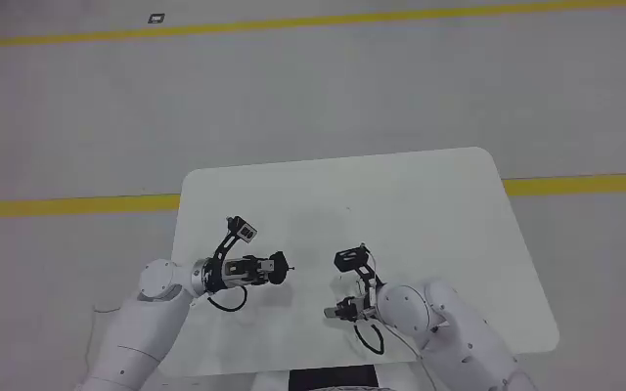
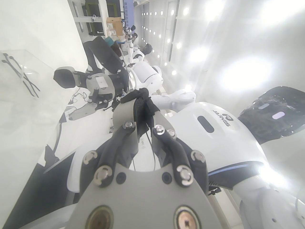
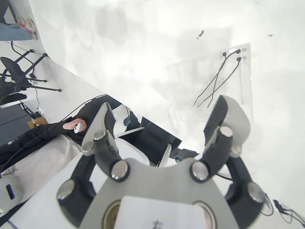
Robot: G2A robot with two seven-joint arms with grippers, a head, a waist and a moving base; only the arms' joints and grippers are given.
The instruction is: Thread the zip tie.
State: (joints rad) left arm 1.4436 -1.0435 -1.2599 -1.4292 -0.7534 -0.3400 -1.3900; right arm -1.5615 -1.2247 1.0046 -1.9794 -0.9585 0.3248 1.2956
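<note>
The right end effector [image 3: 164, 107] hovers near a clear tray [image 3: 246, 48], its fingers spread wide with nothing between them. The tray sits flat on the table [image 3: 143, 36] and holds three black zip ties [image 3: 221, 77], lying loose and crossing one another, with their heads gathered at one end of the tray. The left end effector [image 2: 140, 101] is held off to the side, apart from the tray, its fingers pressed together with ragged black material [image 2: 144, 110] bunched at the tips. I cannot tell whether a tie is caught in there.
</note>
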